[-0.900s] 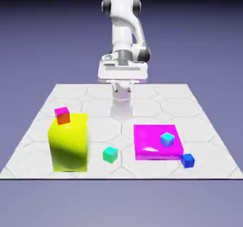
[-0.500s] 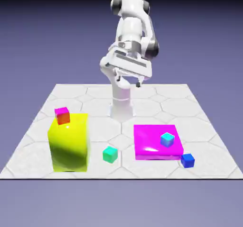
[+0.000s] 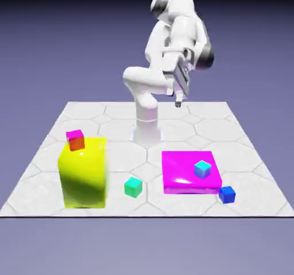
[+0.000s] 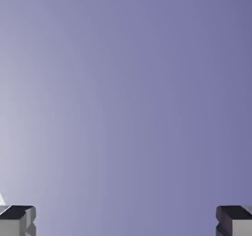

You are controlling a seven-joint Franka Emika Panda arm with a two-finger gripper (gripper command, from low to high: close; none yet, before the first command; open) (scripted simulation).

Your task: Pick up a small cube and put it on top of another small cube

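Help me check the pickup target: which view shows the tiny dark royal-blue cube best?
The exterior view. The tiny dark royal-blue cube sits in plain sight on the table, at the corner of the flat magenta block. The hand view shows only backdrop between the fingertips, no cube.

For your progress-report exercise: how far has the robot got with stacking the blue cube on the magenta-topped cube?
Done: nothing yet. The blue cube sits on the table beside the magenta block; the magenta-topped cube stands bare on the yellow block.
In hand: nothing. The end effector is open, high above the table; the hand view shows only backdrop between its fingertips.
Left: reach, grasp, carry, place.
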